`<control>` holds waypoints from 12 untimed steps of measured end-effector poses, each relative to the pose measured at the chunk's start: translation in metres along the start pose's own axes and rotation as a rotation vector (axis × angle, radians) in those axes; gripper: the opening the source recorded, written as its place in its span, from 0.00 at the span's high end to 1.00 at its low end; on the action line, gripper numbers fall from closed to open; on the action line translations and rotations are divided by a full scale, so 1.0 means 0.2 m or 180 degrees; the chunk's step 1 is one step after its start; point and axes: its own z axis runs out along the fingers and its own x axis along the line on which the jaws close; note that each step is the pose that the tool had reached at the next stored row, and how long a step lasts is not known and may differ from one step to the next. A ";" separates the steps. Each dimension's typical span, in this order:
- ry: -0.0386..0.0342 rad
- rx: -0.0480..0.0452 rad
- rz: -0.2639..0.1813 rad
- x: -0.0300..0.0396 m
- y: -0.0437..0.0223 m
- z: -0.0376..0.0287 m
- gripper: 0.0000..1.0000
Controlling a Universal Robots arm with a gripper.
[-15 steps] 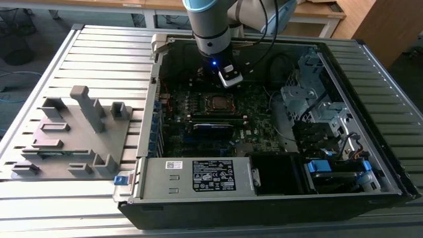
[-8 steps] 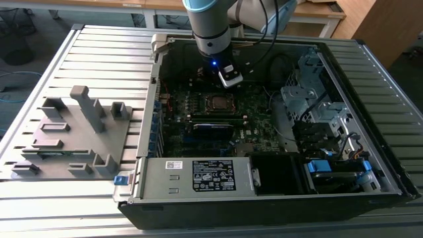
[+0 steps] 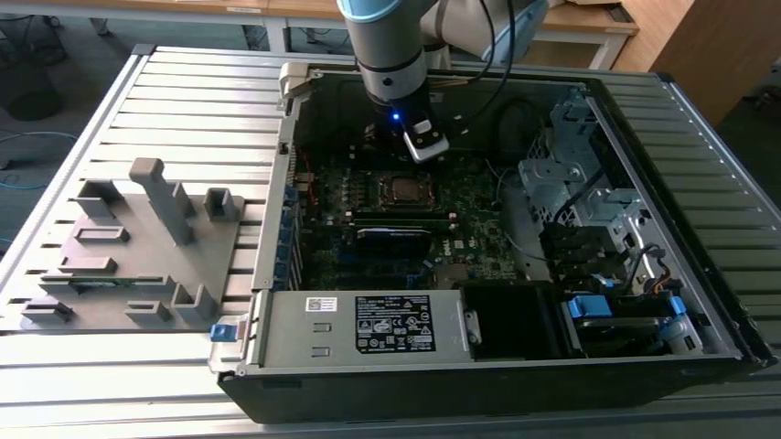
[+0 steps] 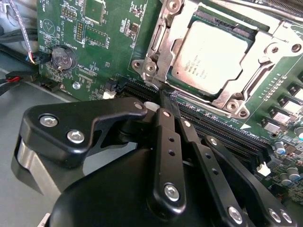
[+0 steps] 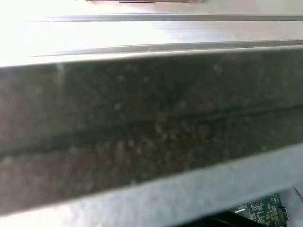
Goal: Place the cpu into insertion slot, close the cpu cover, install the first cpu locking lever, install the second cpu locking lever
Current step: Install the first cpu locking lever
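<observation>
Jaws appear pressed together with nothing between them, their tips hovering just beside one corner of the socket (image 4: 222,20), close above the long black memory slots (image 4: 213,130). A silver-grey cpu (image 4: 213,52) lies flat inside that socket on the green motherboard (image 4: 109,28). The thin metal cover (image 4: 163,35) seems folded down around the chip's edges; whether either locking lever is latched I cannot tell. The chip is probably light, stiff and easily damaged underneath, so it is best held by its bare side edges. The cover looks like thin springy steel, better pushed at its rim than pinched. In the exterior view the arm (image 3: 390,55) reaches down into an open black computer case (image 3: 488,398) lying on a ribbed metal table (image 3: 183,82), with a grey plastic parts holder (image 3: 134,256) on the exterior view's left. Wooden desks (image 3: 586,18) stand behind
</observation>
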 end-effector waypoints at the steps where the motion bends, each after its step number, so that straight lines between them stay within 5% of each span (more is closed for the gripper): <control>1: 0.0000 0.0000 0.0000 0.000 -0.002 0.000 0.90; 12: 0.0000 0.0001 0.0000 -0.003 -0.017 -0.002 0.90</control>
